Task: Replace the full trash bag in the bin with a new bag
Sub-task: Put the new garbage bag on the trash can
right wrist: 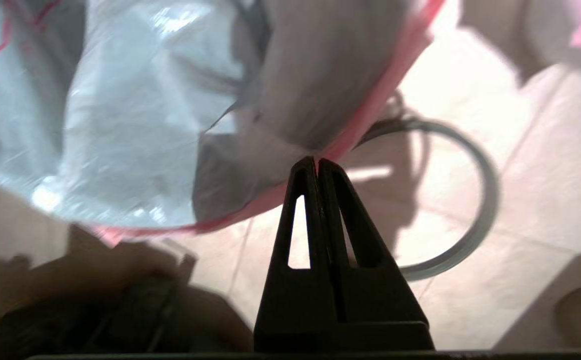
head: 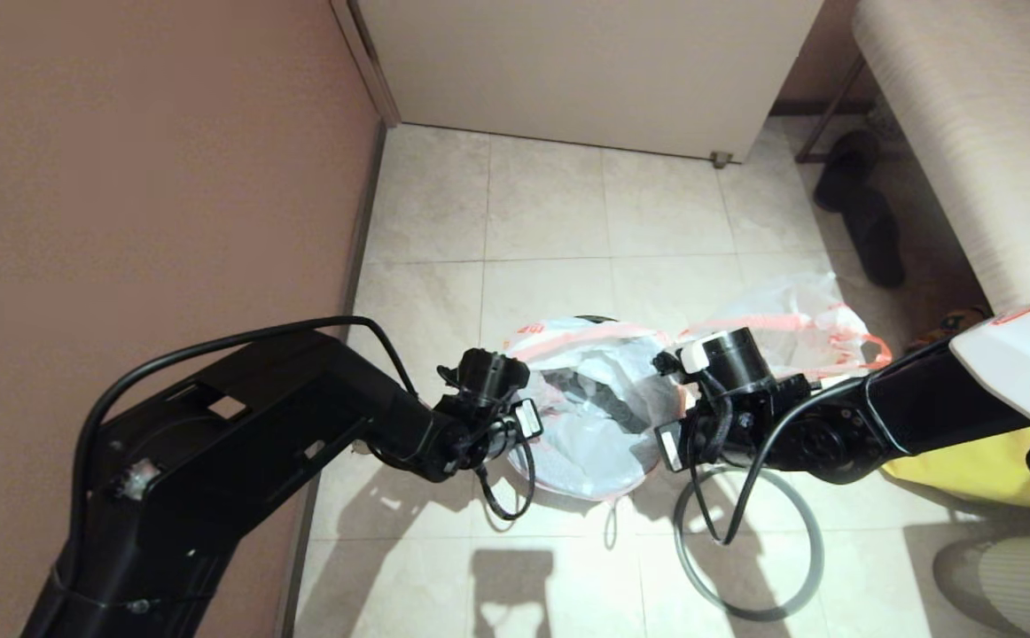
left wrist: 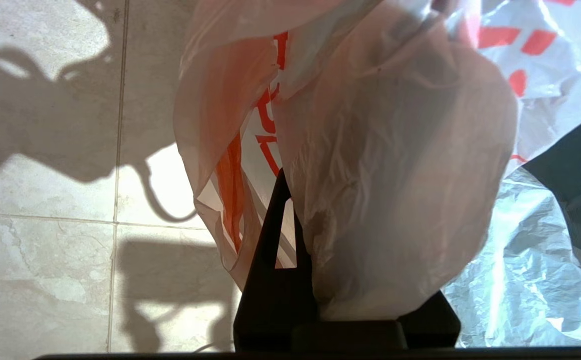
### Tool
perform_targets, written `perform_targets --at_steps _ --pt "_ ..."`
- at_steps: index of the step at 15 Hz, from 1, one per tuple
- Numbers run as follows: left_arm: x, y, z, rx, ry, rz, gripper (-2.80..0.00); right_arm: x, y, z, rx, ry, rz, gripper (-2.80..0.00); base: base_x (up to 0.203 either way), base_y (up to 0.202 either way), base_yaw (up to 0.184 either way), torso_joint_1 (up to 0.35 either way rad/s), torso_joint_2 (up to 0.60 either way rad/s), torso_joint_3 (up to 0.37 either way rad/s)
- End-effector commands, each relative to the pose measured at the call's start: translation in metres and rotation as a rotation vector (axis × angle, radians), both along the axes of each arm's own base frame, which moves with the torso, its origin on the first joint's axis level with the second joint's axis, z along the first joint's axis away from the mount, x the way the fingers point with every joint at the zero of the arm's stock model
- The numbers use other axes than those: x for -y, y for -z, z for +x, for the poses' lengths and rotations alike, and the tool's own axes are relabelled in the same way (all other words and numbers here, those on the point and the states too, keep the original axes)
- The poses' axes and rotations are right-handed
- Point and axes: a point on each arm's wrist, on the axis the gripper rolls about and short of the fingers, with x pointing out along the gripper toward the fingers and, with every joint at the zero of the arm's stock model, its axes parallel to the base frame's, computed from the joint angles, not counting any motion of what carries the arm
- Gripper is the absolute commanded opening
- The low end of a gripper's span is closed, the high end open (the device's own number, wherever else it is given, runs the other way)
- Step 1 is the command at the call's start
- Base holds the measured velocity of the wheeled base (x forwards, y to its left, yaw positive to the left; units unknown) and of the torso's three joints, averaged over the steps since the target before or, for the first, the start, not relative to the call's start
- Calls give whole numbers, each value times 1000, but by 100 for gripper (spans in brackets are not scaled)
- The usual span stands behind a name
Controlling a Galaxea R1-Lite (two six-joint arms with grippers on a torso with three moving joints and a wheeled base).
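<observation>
Trash bag film fills the space between both claws: the new bag [head: 599,399], translucent white with a pink-red rim band and red print, hangs spread open over the bin [head: 595,390], whose black inside shows only as a dark patch through the bag's mouth. The left claw [left wrist: 290,200] is clamped on a bunched fold of that rim on the bag's left side, film billowing over its fingers; the right claw [right wrist: 317,162] has its fingers pressed together on the pink band at the opposite edge. Just beside the right arm a thin grey hoop [head: 750,540] lies flat on the floor [head: 550,221], apart from the bin. Behind the right wrist the full trash bag [head: 790,323] sits on the tiles, crumpled, its red print facing up. Pale beige tiles with thin grout lines run to a brown wall [head: 152,177] close on the left and a light door [head: 586,71] ahead, leaving open floor between bin and door. On the right stand a pale upholstered bench [head: 958,133], dark slippers [head: 861,213] under its edge, and a yellow fabric bag [head: 967,465] near the right arm.
</observation>
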Motion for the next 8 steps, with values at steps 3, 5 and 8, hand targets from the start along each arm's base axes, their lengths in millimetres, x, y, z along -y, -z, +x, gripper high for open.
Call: perform_targets --at_steps 3,5,8 --pt "0 0 0 1 -3 -3 -280 -7 1 5 79 -14 -88 -280 0 0 0 0 0 0" --pt "0 0 0 2 -3 -3 -280 -10 7 8 88 14 -122 -280 0 0 0 0 0 0" --pt "0 0 0 1 -3 -3 -280 -17 8 3 84 2 -112 -280 0 0 0 0 0 0"
